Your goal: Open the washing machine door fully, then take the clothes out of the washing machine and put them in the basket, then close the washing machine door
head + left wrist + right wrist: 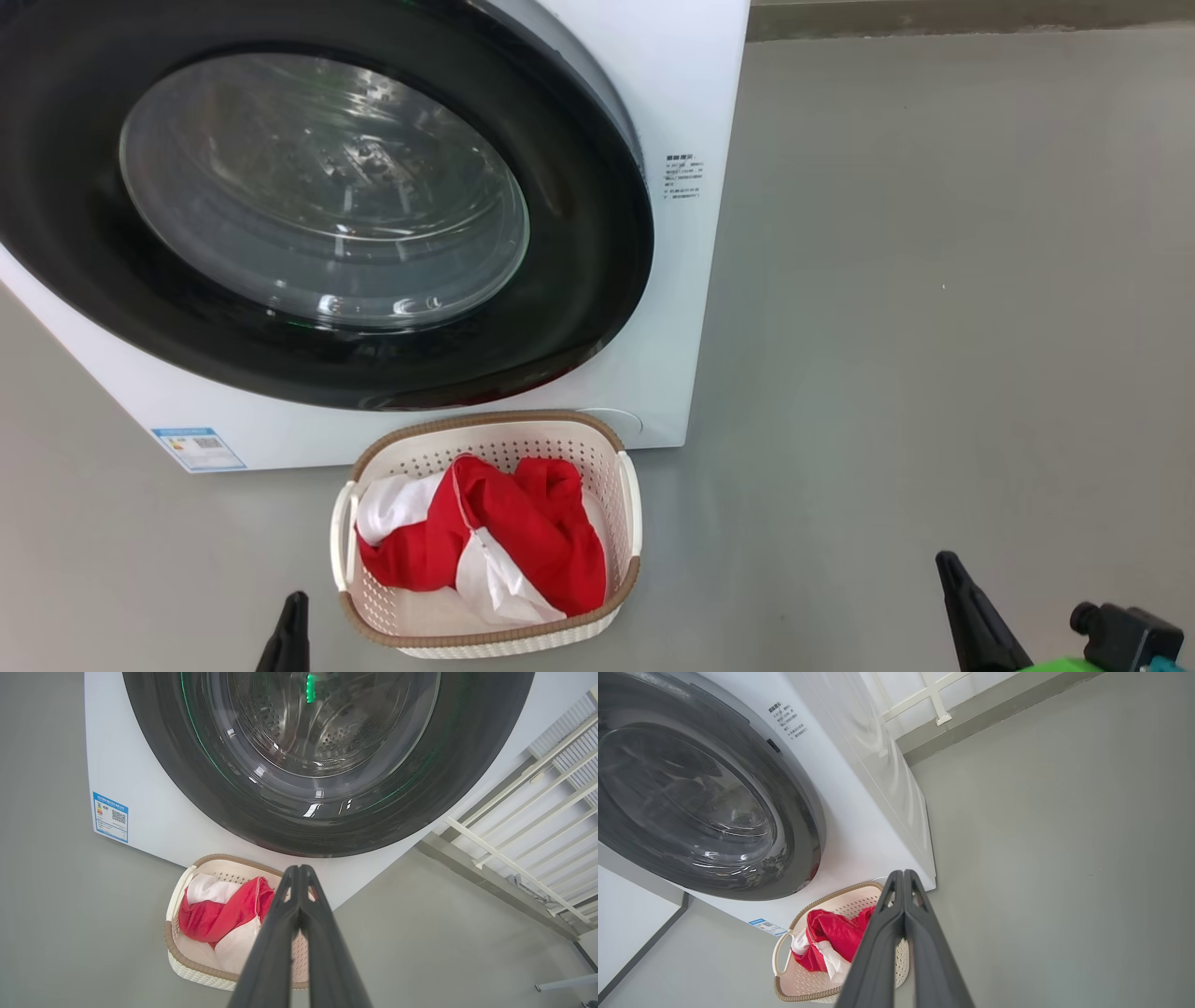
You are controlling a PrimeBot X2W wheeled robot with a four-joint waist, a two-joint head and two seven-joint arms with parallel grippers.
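Resting on grey floor [934, 327], basket [523, 443] beside washing machine [691, 93]

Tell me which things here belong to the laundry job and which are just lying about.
Job: washing machine door; washing machine; basket; clothes inside it.
Lying about: white railing beside the machine; blue sticker on its front.

Laundry corner; home or test room, cannot tell which. White front-loading washing machine [677, 317] stands directly on smooth grey floor [934, 327], blue energy sticker [198, 449] at lower front corner. Cream perforated basket [485, 640] holding red and white clothes [532, 537] sits on floor just before it. White slatted rail [509, 866] along wall; grey skirting [934, 19] at floor's far edge.
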